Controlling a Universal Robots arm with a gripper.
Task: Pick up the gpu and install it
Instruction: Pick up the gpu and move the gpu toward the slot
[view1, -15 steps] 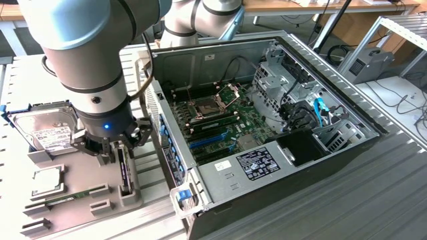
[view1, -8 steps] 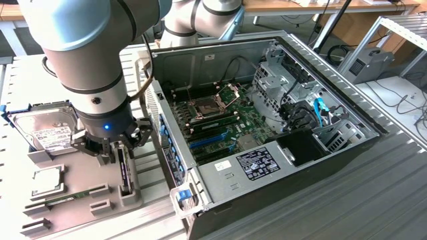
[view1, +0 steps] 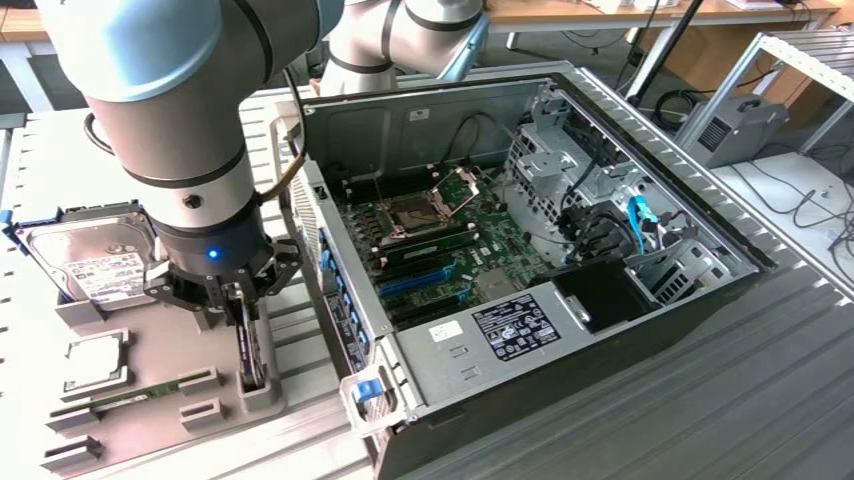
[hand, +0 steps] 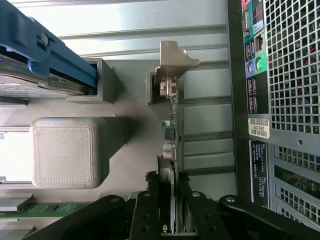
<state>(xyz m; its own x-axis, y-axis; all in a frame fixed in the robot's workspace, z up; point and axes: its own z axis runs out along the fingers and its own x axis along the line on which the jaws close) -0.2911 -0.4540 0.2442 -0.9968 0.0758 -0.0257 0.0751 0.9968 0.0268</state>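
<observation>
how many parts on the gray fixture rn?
4: hard drive at the fixture's back; silver chip in front of it; memory stick nearer still; gpu on edge beside the case, at the tool. The arm may hide others.

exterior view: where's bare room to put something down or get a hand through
Bare: the ribbed table at the exterior view's lower right, bordered by the computer case. Crowded: the grey holder tray on the exterior view's left, with the hard drive, memory stick and the tool at the gpu; also the case's inside.
</observation>
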